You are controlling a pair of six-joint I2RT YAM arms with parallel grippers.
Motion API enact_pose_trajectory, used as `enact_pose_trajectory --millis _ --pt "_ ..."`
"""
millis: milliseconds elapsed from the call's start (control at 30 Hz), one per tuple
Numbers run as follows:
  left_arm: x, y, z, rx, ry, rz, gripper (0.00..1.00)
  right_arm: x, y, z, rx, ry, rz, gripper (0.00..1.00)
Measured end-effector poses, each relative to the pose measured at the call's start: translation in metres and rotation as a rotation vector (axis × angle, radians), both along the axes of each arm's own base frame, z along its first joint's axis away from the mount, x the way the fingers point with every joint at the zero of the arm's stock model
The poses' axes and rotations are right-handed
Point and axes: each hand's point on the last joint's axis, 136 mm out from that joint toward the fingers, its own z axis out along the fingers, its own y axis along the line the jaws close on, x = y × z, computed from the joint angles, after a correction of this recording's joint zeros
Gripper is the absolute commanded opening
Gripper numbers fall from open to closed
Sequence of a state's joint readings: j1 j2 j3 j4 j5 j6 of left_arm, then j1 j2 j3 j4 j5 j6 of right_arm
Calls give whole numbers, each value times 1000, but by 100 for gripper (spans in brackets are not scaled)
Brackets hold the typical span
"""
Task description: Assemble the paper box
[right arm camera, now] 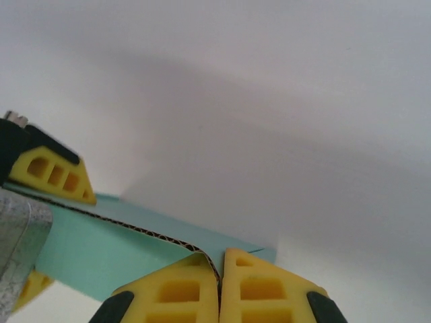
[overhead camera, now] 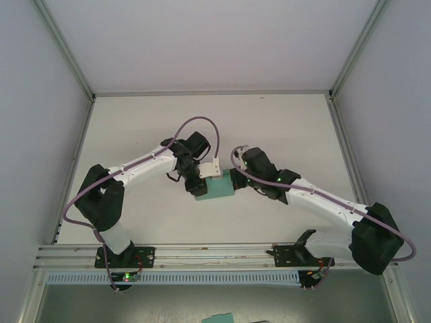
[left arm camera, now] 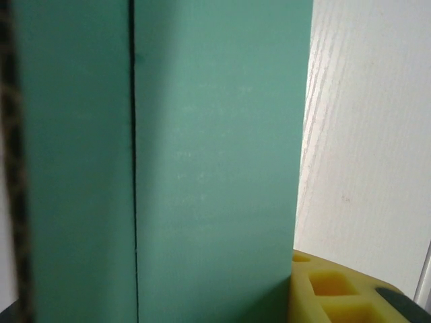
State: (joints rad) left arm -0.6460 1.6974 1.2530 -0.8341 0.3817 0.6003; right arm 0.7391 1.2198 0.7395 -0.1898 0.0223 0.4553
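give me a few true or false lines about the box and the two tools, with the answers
1. The paper box is teal-green. True.
2. The right tool stands wide open. False: its yellow fingers are pinched shut on the box's card edge.
3. The box lies alone at the far edge of the table. False: it sits mid-table, between both tools.
4. The left tool grips the box. True.

White table (overhead camera: 135, 134), pale walls (overhead camera: 40, 101), likely metal rail (overhead camera: 215, 254)
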Motion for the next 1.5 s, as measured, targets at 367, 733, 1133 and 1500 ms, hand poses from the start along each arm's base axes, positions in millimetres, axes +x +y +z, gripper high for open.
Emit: enact_pose_trajectory --millis 367,733,1133,1500 --pt "7 -1 0 3 -21 26 42 5 -3 -4 21 -199 -72 0" --pt "11 -2 2 5 -25 64 68 2 -4 -7 68 -330 -119 0" --pt "24 3 41 -45 -102 258 100 10 -6 -10 7 -305 -167 0" --pt "34 50 76 -31 -267 603 85 15 19 -4 -112 -246 -104 0"
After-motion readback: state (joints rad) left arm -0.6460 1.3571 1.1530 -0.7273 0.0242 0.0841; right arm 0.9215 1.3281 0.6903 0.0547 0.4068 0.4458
